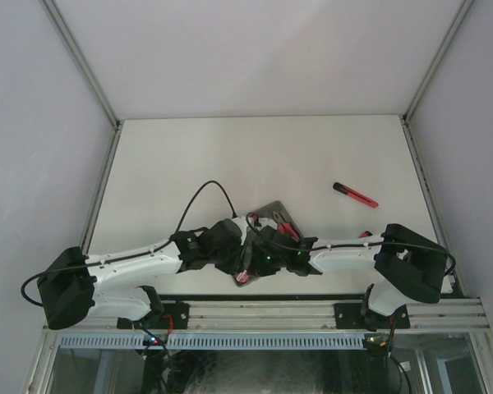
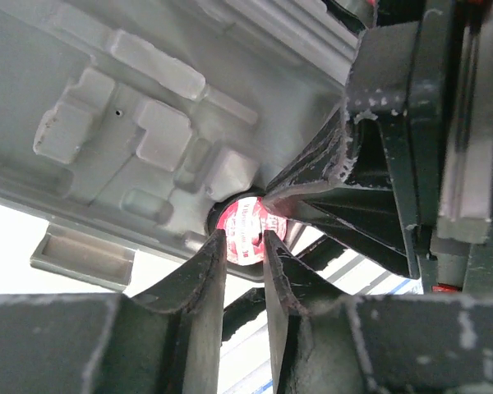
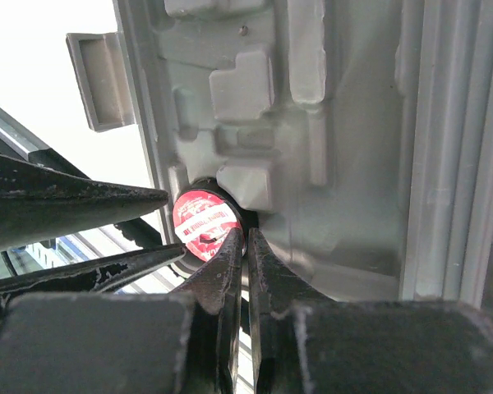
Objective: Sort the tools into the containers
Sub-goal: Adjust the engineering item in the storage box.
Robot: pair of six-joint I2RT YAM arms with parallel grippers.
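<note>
Meeting over the grey case (image 1: pixel 273 209) near the front edge of the table (image 1: pixel 230 156), both arms point at a black-rimmed red disc (image 2: pixel 242 223) seated in a moulded recess at the case's edge. The left gripper (image 2: pixel 241 240) stands narrowly parted, the disc just past its tips; whether it touches cannot be told. The right gripper (image 3: pixel 245 234) is pinched closed on nothing, its tips at the disc's rim. A slim red-black stick tool (image 1: pixel 355 194) lies well apart, farther right.
</note>
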